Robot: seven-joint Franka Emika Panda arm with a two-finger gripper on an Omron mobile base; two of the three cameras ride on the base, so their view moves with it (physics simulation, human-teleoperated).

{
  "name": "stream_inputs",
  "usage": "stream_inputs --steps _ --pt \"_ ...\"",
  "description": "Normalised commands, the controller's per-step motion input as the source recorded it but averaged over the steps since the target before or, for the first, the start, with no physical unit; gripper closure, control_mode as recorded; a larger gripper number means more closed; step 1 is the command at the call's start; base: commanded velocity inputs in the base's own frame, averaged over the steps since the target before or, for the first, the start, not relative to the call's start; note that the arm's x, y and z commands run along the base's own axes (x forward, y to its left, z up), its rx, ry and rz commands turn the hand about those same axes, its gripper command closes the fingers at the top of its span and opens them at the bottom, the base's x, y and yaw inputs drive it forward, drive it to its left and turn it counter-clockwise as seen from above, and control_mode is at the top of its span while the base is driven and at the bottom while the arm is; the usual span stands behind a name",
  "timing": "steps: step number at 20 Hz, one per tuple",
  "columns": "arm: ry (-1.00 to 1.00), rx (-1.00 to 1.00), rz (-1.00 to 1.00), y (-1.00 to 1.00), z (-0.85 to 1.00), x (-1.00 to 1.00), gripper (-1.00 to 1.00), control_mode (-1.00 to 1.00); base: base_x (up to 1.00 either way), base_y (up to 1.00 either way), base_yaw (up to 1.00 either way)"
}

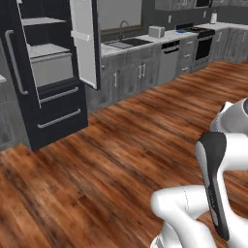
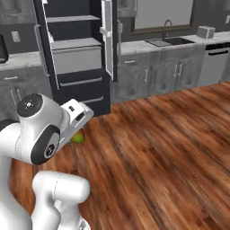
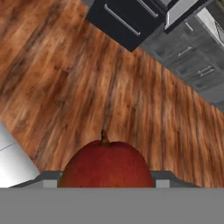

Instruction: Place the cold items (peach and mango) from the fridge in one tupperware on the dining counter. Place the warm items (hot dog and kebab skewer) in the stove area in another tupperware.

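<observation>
Hand view: red fruit w/ short dark stem, prob the mango (image 3: 106, 165), sits bottom centre of frame right at the gripper (image 3: 106, 177), grey finger parts showing on either side of it. Fingertips themselves hidden behind the fruit, so how wide the gripper stands can't be told exactly; it looks closed on the mango. Wood floor (image 3: 87, 87) behind it.

Right base view: small green-yellow bit of the same fruit peeks out under the white hand at left-centre, approx (image 2: 78, 137), above the floor, not resting on it.

Fridge (image 1: 48, 72): upper left of left base view, door (image 1: 85, 41) swung open, white shelves inside, two dark drawers below. Also top-centre-left in right base view (image 2: 74, 54).

Bench (image 1: 140, 42) along back wall w/ sink (image 1: 128, 42), toaster (image 1: 156, 31), dishwasher (image 1: 169, 60). Stove (image 1: 203, 41) at upper right of left base view.
</observation>
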Motion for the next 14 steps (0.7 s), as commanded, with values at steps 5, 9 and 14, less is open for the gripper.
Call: stream_inputs --steps 5,9,14 --pt "0.00 0.00 0.00 0.00 0.00 0.00 1.00 1.00 -0.95 -0.28 -0.17" --pt "0.00 0.00 0.00 0.00 0.00 0.00 1.00 1.00 -0.61 -0.66 -0.16" --pt "0.00 0.00 0.00 0.00 0.00 0.00 1.00 1.00 -0.05 -1.00 -0.09"
